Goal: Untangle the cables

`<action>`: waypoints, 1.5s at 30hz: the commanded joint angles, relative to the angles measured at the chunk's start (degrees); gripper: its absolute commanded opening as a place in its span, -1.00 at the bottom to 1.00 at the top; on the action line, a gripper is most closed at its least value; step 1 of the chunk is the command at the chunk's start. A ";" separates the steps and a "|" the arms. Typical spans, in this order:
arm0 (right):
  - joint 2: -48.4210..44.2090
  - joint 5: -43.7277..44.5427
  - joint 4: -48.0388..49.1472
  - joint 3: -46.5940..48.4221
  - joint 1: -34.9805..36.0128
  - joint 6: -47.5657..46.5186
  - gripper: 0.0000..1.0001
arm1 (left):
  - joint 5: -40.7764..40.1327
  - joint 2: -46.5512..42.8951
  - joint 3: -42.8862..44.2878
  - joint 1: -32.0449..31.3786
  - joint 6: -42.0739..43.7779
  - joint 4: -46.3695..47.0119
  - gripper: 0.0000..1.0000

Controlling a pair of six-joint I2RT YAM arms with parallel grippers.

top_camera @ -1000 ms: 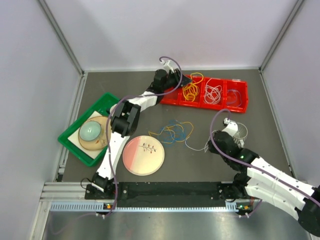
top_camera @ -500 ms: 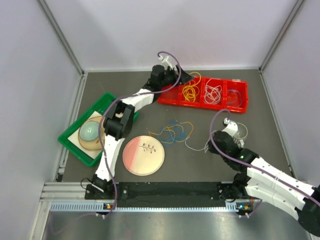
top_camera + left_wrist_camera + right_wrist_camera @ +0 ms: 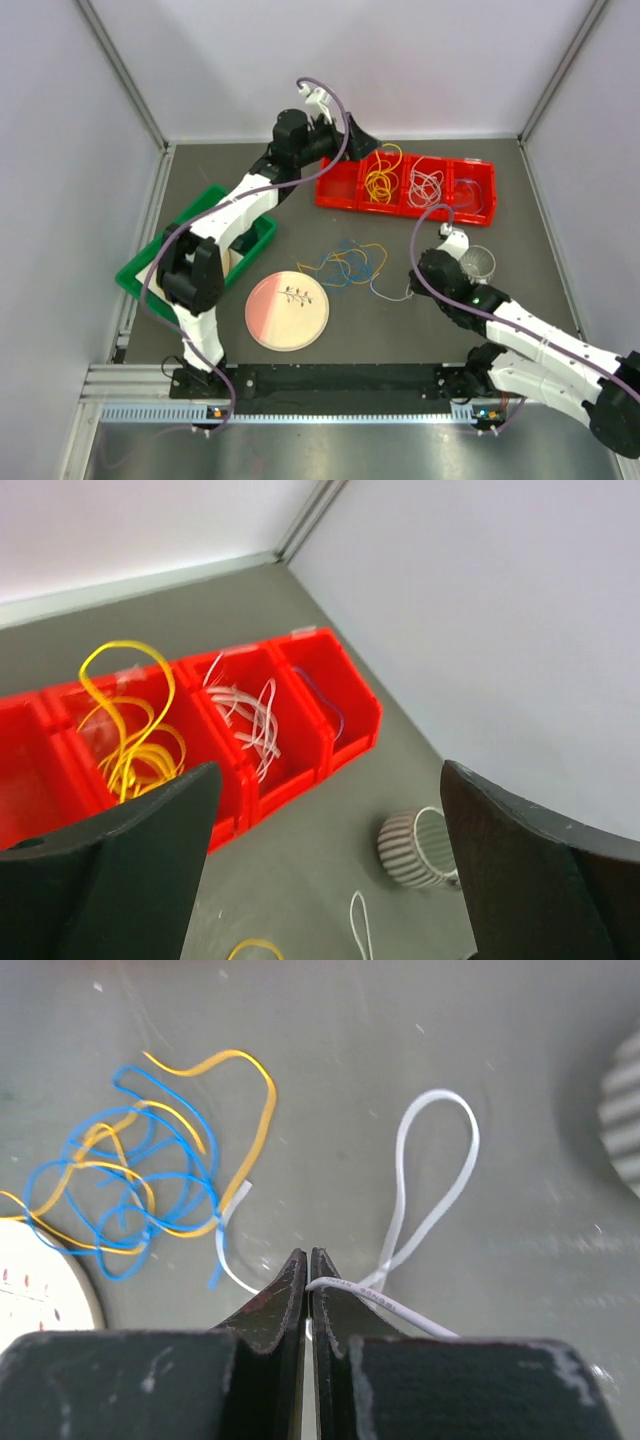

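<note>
Cables (image 3: 346, 264) lie in a loose blue and yellow tangle mid-table, between the plate (image 3: 287, 311) and the ribbed cup (image 3: 478, 263). They look light, limp and springy, so a pinch near a free end should draw 1 strand out. The right gripper (image 3: 308, 1265) is clamped on the white cable (image 3: 425, 1185) just beside the tangle. The left gripper (image 3: 328, 780) hangs wide apart and empty above the red tray (image 3: 355, 705), which holds sorted strands. Crossed loops may snag, and the cup stands near.
</note>
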 commanded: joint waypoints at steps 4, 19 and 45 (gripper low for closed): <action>8.09 -2.26 12.06 6.50 -0.39 -3.50 -1.00 | -6.73 -10.10 -10.85 -0.23 7.54 -21.60 0.96; 11.45 -4.38 13.56 5.01 -0.30 -2.45 -1.00 | -23.88 -20.75 -33.19 -9.10 12.73 -34.61 0.88; 14.18 -6.23 13.56 5.36 -0.30 -2.36 -1.00 | -29.69 -8.36 -30.64 -10.60 8.60 -24.69 0.26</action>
